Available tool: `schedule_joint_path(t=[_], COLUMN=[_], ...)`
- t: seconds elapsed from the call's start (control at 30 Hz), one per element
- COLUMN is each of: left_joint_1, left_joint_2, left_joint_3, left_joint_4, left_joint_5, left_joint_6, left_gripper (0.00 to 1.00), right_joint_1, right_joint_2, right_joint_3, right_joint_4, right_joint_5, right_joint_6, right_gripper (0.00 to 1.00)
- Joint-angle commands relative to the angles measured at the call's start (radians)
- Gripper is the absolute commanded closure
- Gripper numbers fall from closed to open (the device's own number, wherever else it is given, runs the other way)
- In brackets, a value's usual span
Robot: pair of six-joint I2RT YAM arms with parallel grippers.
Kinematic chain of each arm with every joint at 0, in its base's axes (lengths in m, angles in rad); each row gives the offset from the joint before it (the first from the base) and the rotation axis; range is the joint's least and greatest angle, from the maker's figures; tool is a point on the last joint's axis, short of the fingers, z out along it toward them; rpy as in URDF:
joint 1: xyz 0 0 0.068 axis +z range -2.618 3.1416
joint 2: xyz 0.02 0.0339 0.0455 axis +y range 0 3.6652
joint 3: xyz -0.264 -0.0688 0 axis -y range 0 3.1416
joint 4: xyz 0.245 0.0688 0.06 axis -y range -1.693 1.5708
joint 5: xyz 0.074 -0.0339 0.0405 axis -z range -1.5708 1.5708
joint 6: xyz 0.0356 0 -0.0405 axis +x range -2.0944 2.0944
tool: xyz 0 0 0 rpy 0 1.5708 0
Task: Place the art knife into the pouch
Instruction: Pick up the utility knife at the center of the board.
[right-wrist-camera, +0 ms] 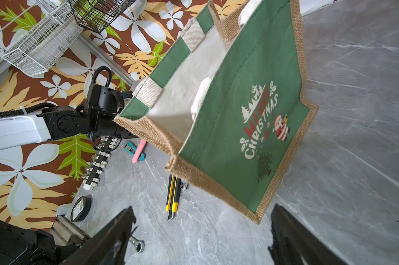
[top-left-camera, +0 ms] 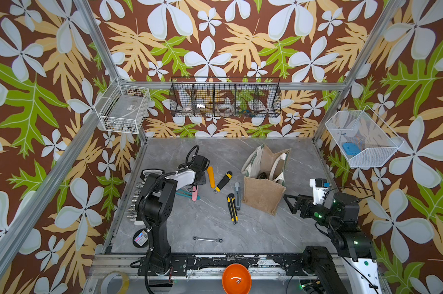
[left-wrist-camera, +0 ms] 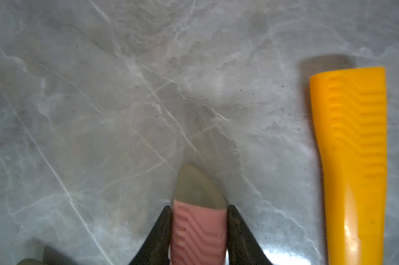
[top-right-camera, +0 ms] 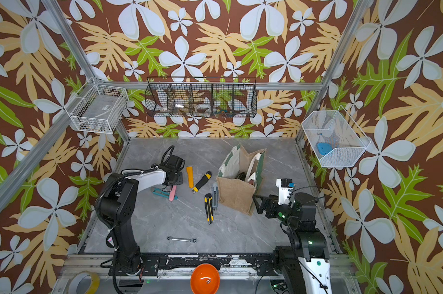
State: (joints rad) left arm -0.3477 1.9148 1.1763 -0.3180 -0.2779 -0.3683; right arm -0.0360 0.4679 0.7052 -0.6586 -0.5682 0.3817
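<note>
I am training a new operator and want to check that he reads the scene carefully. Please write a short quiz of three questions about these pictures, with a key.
1. True or false: the right gripper is shut on the tan jute bag with the green Christmas panel.
2. Which tool is clamped between the jaws of the left gripper?
A) the pink ribbed plastic art knife
B) the yellow plastic knife
C) the silver wrench
3. In both top views, how is the bag placed, and is its mouth open or closed?

Key
1. False: its jaws stand wide open, with nothing between them.
2. A
3. It stands upright on the grey marble table, with its mouth open.
</note>
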Motion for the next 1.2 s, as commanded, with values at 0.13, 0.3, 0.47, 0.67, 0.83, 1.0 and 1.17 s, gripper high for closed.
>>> schedule_joint_path(t=[0.13,0.3,0.47,0.67,0.83,1.0,1.17], left_joint_1=[0.001,-0.001,-0.005,-0.027,-0.064,-0.121,-0.215], left_joint_2=[-0.034,-0.070,-0.091,-0.112,-0.136,-0.179,-0.193], left_joint_3=[-0.027,-0.026,-0.015,0.009,0.053,0.122,0.264], left_joint_4=[-0.007,0.000,-0.003,-0.019,-0.052,-0.101,-0.206], left_joint_5=[0.087,0.115,0.124,0.122,0.133,0.133,0.090], left_joint_6=[-0.024,-0.034,-0.038,-0.041,-0.029,-0.026,-0.012], left_gripper=[0.76,0.77,0.77,0.78,0.78,0.78,0.77], right_joint_1=[0.002,0.001,0.002,0.001,0.001,0.001,0.002], right_joint_2=[-0.005,-0.008,-0.013,-0.009,-0.007,-0.005,-0.011], right_joint_3=[-0.003,-0.012,-0.011,-0.014,-0.009,-0.014,-0.013], right_joint_4=[0.020,0.035,0.040,0.049,0.051,0.053,0.052], right_joint_5=[0.004,-0.013,-0.009,-0.007,0.000,0.019,0.030], right_joint_6=[-0.007,-0.005,-0.006,-0.003,-0.001,0.002,0.003], right_gripper=[0.08,0.07,0.07,0.07,0.08,0.08,0.07])
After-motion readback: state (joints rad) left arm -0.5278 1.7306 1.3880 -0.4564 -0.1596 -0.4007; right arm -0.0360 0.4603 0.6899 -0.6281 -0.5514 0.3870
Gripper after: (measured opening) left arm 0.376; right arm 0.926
